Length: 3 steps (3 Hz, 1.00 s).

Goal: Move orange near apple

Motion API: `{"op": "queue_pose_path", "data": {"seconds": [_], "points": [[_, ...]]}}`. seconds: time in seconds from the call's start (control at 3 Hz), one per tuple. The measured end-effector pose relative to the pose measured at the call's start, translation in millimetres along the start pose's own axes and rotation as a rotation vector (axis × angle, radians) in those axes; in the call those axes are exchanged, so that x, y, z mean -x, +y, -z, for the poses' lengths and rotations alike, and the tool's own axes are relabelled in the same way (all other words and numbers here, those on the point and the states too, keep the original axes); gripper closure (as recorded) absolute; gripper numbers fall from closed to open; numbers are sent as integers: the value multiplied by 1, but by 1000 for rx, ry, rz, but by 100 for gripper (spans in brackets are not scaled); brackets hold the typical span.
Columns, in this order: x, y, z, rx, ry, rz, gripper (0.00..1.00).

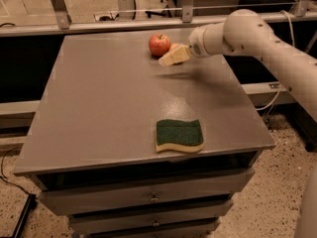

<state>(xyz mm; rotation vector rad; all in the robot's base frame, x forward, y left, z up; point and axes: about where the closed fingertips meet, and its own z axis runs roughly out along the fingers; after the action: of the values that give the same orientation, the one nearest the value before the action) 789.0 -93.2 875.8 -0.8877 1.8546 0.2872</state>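
The red apple (159, 44) stands at the far middle of the grey table (109, 103). Just right of it, a small part of the orange (174, 46) shows, close to the apple; the rest is hidden behind my gripper. My gripper (170, 58) reaches in from the right on the white arm (247, 31). Its pale tip sits directly in front of the orange and just right of and below the apple. I cannot see whether it touches the orange.
A green and yellow sponge (179, 135) lies near the table's front edge, right of centre. A metal rail (124, 24) with posts runs behind the table. Drawers (148, 197) sit under the tabletop.
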Motion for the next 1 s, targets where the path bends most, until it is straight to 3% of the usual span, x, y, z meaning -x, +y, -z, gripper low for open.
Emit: {"op": "queue_pose_path", "data": {"seconds": [0.33,0.67,1.0], "points": [[3,-1,41,80,-83,-35,0],[15,-1,101,138,-166,-30,0],[22,0,150,136,-196,-5,0]]}}
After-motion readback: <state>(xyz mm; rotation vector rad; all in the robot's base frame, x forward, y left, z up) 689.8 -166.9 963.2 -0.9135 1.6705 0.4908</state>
